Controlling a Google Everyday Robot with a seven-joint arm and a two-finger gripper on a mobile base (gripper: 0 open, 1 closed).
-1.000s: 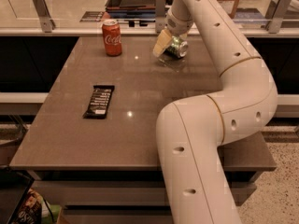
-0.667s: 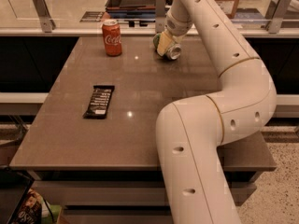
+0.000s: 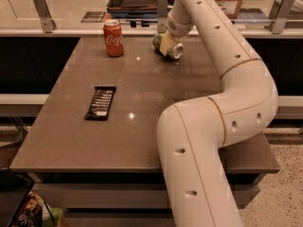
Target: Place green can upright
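The green can [image 3: 158, 40] lies tilted at the far middle of the table [image 3: 142, 126]. Its silver end [image 3: 177, 52] faces the front right. My gripper [image 3: 166, 45] reaches down onto it from the arm above and is shut on the green can, with one cream finger [image 3: 165, 43] across the can's side. The can's lower edge is at or just above the tabletop; I cannot tell whether it touches.
A red Coca-Cola can [image 3: 113, 38] stands upright to the left of the gripper. A dark chocolate bar [image 3: 100, 102] lies flat at the middle left of the table. My arm's big links [image 3: 203, 141] cover the table's right side. A rail with glass runs behind the far edge.
The gripper has come down slightly and closed on the green can. The can's silver end now points to the front right. The red can and the bar have not moved.
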